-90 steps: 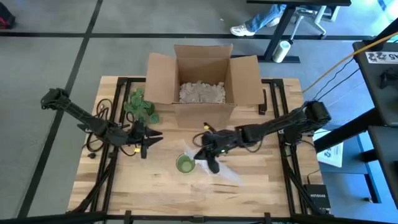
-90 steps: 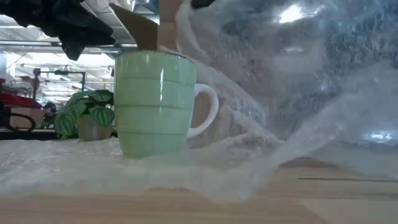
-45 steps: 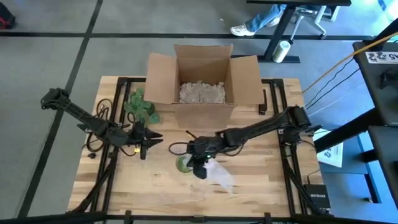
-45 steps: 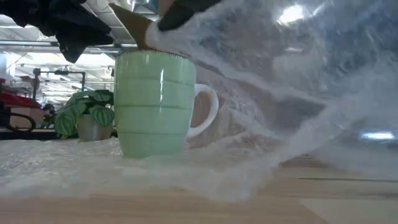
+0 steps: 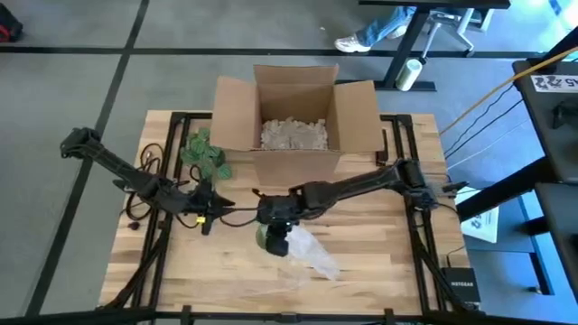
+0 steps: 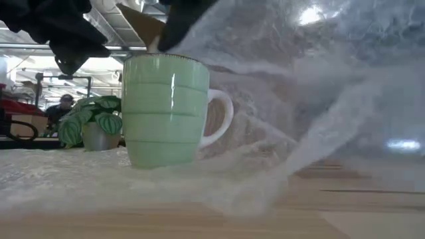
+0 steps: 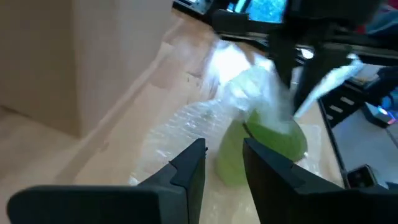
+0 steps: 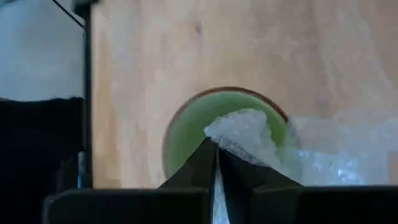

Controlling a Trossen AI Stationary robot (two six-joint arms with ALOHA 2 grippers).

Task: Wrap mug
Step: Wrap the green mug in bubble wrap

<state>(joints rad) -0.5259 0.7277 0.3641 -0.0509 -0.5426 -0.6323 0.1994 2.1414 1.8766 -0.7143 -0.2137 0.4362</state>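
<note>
A pale green mug (image 6: 166,109) with a white handle stands upright, its base on a clear bubble-wrap sheet (image 6: 312,133) spread on the wooden table (image 5: 388,253). In the high view the mug (image 5: 268,240) sits near the table's middle. Part of the sheet (image 5: 309,256) rises from the mug's right side up over its rim. My right gripper (image 5: 274,219) hangs just above the mug's mouth (image 8: 189,127), shut on the wrap. My left gripper (image 5: 209,218) waits open to the left of the mug, its fingers (image 7: 189,167) higher than the mug's rim. My right gripper pinches a raised edge of the bubble wrap (image 8: 239,134) between its two fingers, which point down from above over the mug's open top. From the fingers the wrap runs down past the mug's right side to the table, with its lower part lying under the mug.
An open cardboard box (image 5: 293,113) with paper filling stands at the table's far side. A small potted plant (image 5: 203,153) sits far left of the mug. Cables lie by the left arm's base (image 5: 144,194). A person's feet (image 5: 361,38) show beyond the table.
My right gripper has moved toward the table's left, from right of the mug to above its mouth, staying shut on the wrap. The held edge has been drawn up and over the mug's right side, while the mug and the sheet under it stayed put.
</note>
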